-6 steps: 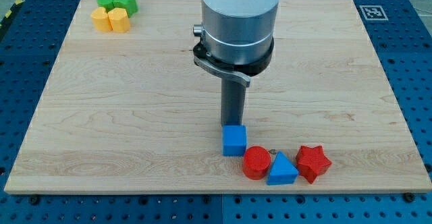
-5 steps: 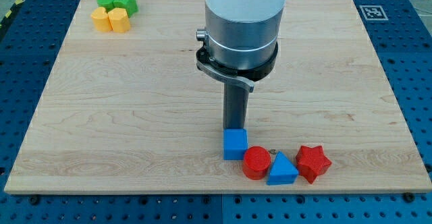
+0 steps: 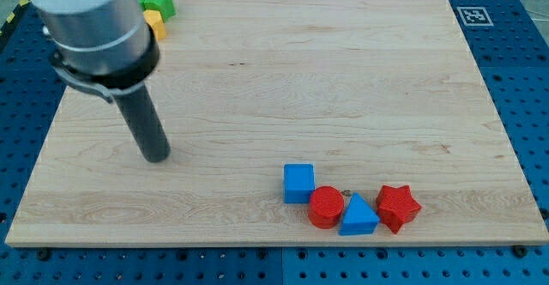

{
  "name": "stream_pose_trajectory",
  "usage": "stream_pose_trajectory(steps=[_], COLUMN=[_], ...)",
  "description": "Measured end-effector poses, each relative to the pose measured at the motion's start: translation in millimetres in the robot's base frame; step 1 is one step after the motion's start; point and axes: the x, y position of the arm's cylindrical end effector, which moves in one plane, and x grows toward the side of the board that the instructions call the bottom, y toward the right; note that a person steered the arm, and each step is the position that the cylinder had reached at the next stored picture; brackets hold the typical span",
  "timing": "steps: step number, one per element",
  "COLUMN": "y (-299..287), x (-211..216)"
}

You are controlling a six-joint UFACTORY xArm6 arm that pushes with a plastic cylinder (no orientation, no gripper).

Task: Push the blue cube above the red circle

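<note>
The blue cube (image 3: pixel 298 183) sits on the wooden board near the view's bottom, touching the upper left of the red circle (image 3: pixel 326 206). My tip (image 3: pixel 157 158) rests on the board far to the view's left of the blue cube, apart from every block. The arm's grey cylinder rises above the tip toward the view's top left.
A blue triangle (image 3: pixel 358 215) and a red star (image 3: pixel 398 208) lie right of the red circle in a tight row. A green star (image 3: pixel 158 3) and a yellow block (image 3: pixel 155 22) show at the view's top left, partly hidden by the arm. The board's edge (image 3: pixel 257 244) runs along the view's bottom.
My tip has left the top edge of the blue cube and moved far to the view's left. The blue cube and the other blocks have not moved.
</note>
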Motion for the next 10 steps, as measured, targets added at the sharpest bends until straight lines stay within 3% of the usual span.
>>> stream_pose_trajectory(steps=[2,5,7,8,10], y=[103.1,83.8,84.9,94.6,137.1], x=[3.8,-13.2,75.1,89.7,77.1])
